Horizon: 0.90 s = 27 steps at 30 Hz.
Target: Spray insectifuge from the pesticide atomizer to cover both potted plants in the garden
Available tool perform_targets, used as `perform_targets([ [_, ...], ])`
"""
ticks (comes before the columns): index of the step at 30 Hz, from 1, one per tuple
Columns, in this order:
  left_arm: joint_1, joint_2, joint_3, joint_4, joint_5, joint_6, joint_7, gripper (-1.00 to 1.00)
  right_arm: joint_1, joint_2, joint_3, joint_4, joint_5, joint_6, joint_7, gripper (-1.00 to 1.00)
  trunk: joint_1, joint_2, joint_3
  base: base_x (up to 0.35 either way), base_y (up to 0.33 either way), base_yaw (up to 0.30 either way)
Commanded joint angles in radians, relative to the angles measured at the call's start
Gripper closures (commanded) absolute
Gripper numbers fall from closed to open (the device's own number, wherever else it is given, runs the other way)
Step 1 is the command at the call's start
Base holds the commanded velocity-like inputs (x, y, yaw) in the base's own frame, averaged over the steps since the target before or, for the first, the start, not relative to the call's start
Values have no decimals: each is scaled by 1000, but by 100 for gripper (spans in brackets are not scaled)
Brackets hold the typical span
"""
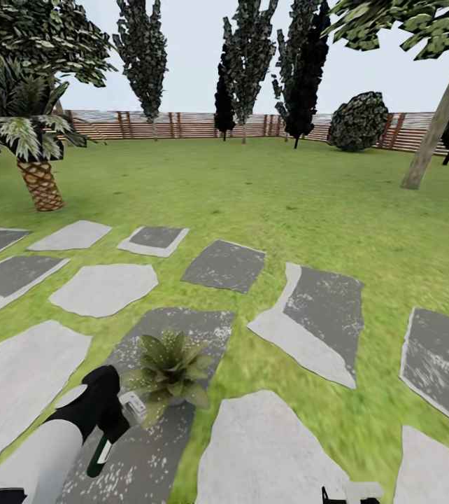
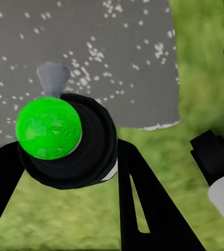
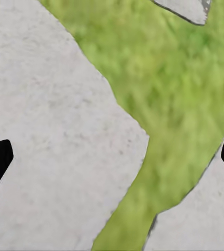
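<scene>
A: Which step is in hand, would you say?

B: The spraying, by my reckoning. The left end effector [image 2: 65, 157] is clamped on the pesticide atomizer [image 2: 65, 138]; in the left wrist view its two dark fingers [image 2: 143, 204] bracket the bottle's round black body, with a bright green cap on top and a grey nozzle beyond it.

A: And where is the bottle, taking the potted plant as the mark?

B: Just beside the potted plant [image 1: 170, 367], on the robot's side of it. In the head view a small pale part of the bottle sits at the edge of the rosette, almost touching its nearest leaves. The plant stands on a dark grey stepping stone [image 1: 175, 329] in the lawn.

A: The second plant?

B: I can point to just this one.

A: And the right end effector [image 3: 112, 157]?

B: Its fingers are spread wide apart with nothing between them, over a pale stepping stone [image 3: 49, 136] and grass on the robot's side of the plant.

A: What does the next move call for?

B: I judge the nozzle must be aimed squarely at the rosette and worked until the leaves are covered, then a search for the other plant
</scene>
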Motion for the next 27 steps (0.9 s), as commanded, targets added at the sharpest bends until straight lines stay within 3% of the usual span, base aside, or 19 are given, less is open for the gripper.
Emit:
perform_targets([
  [1, -1, 2, 3, -2, -5, 7, -7, 100, -1, 0, -6, 1, 11, -4, -3, -100, 0, 0, -1, 0, -9, 263],
  [8, 0, 6, 2, -2, -8, 6, 2, 100, -1, 0, -7, 0, 11, -4, -5, -100, 0, 0, -1, 0, -2, 265],
  [15, 0, 5, 1, 24, -4, 6, 55, 100, -1, 0, -5, 0, 11, -4, -5, -100, 0, 0, -1, 0, 0, 219],
  [22, 1, -16, 3, 75, 0, 4, 142, 100, -1, -1, -7, 0, 11, -4, -5, -100, 0, 0, -1, 0, 0, 23],
  [27, 1, -20, 3, 81, 54, 1, 151, 100, -1, -1, -7, 0, 11, -4, -5, -100, 0, 0, -1, 0, 0, 0],
])
